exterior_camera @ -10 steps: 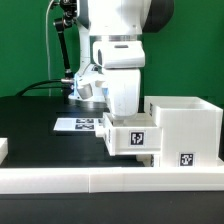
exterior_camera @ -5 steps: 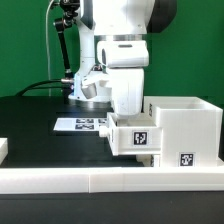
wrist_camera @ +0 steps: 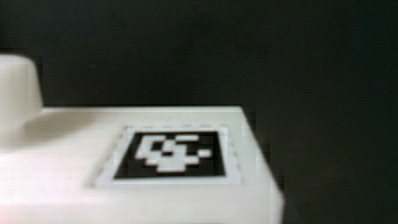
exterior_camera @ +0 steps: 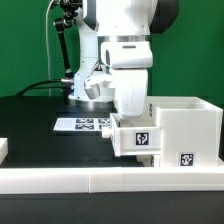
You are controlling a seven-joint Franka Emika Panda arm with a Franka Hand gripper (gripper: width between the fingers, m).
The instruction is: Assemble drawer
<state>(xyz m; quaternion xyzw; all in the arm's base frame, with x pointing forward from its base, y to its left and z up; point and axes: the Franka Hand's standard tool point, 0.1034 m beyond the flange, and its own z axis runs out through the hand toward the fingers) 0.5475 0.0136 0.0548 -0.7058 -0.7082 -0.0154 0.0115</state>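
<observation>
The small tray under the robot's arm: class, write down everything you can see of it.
The small tray is a white, plastic-looking rectangular box with a black-and-white square tag on the face toward the exterior camera and another on the face the wrist view shows. It sits level, partly slid into the large hollow case on the exterior view's right side. The arm stands directly over it; the pincer itself is hidden.

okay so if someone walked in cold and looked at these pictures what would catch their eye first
Probably the big white robot arm at the centre of the exterior view, reaching down over a small white tray with a black-and-white tag. Next, the large hollow white case, touching the tray on the exterior view's right. In the wrist view, the tray's tag dominates.
</observation>
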